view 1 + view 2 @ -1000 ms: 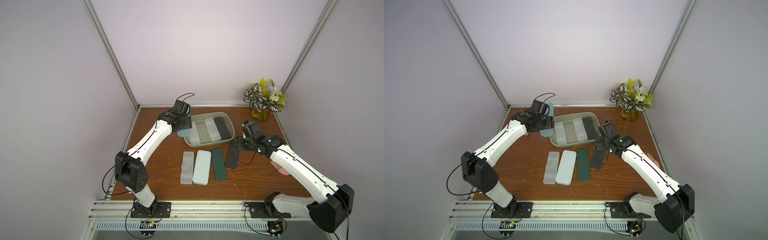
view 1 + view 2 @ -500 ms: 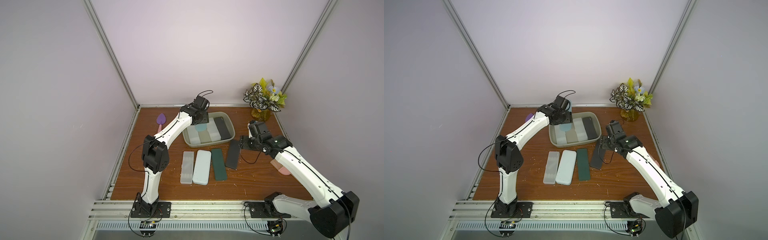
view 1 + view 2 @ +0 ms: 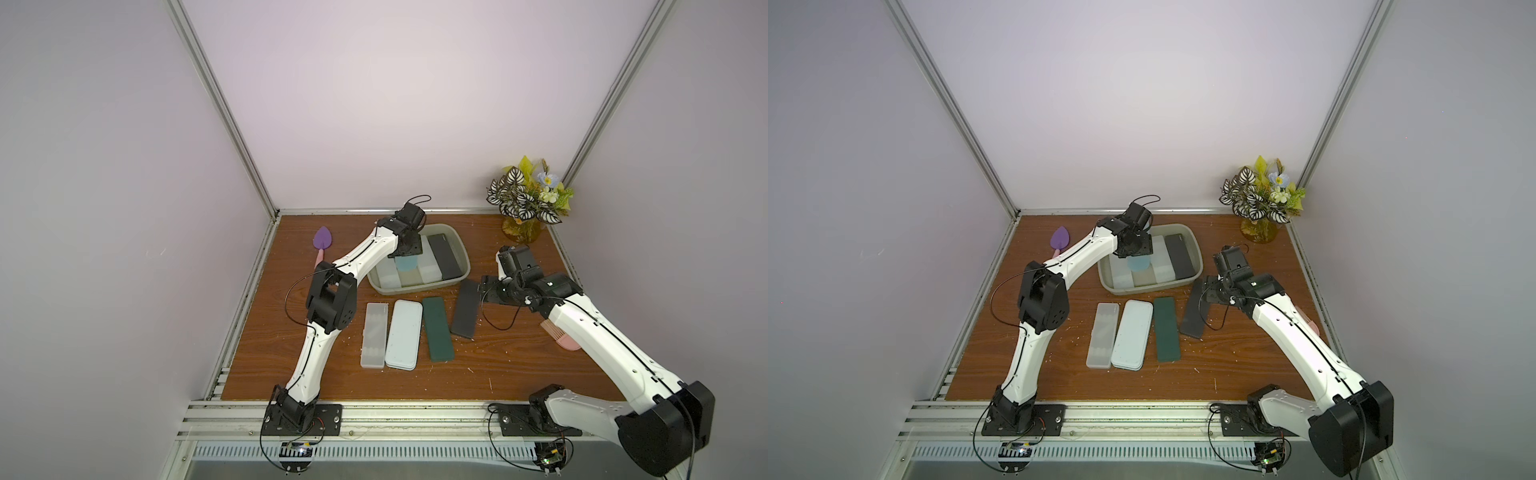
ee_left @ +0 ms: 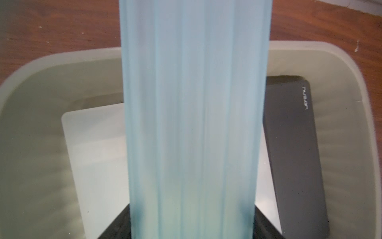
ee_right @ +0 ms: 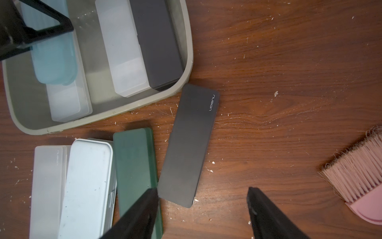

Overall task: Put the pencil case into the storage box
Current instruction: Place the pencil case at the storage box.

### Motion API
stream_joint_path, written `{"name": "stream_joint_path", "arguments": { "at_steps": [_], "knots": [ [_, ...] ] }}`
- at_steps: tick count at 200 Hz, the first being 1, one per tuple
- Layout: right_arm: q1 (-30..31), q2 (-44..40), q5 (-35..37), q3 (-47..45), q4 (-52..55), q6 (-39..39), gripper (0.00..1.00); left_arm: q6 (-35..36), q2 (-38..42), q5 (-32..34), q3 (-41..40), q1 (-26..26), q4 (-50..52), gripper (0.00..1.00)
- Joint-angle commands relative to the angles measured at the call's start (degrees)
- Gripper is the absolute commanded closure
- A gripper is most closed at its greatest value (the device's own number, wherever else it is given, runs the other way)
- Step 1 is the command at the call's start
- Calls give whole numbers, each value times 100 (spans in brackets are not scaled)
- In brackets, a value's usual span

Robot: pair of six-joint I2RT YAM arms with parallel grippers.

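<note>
light: bright, even, diffuse | shadows: soft | top views: sharp | left wrist view: pencil case [image 4: 194,124] motion-streaked

Pale lilac walls [image 3: 415,104] are enclosing a wood-grain tabletop [image 3: 498,365] under soft, even light.
The back wall [image 3: 1142,104] is meeting the left wall [image 3: 104,208] and the right wall [image 3: 685,166] at two aluminium posts [image 3: 223,112] that are slanting up from the far corners. Pale flecks and scratches are showing across the tabletop, a slotted aluminium rail [image 3: 415,415] is running along its near edge, and a leafy plant [image 3: 528,199] is standing in an amber vase [image 3: 521,232] at the far right corner.
</note>
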State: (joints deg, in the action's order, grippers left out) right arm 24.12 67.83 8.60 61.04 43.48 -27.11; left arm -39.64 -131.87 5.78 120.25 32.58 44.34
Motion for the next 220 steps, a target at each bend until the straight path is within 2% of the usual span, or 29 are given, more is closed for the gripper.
{"name": "stream_joint_path", "arguments": {
  "at_steps": [1, 90, 187, 220],
  "knots": [
    [-61, -86, -78, -43, -112, 118, 25, -150, -136, 112, 234, 82, 49, 29],
    [-167, -112, -126, -130, -128, 180, 25, -429, -364, 236, 159, 223, 40, 27],
    [-206, -218, -173, -223, -134, 171, 25, -580, 72, 644, -923, 223, -47, 24],
    [-214, -226, -190, -258, -143, 171, 25, -571, 109, 631, -931, 223, -39, 17]
  ]
}}
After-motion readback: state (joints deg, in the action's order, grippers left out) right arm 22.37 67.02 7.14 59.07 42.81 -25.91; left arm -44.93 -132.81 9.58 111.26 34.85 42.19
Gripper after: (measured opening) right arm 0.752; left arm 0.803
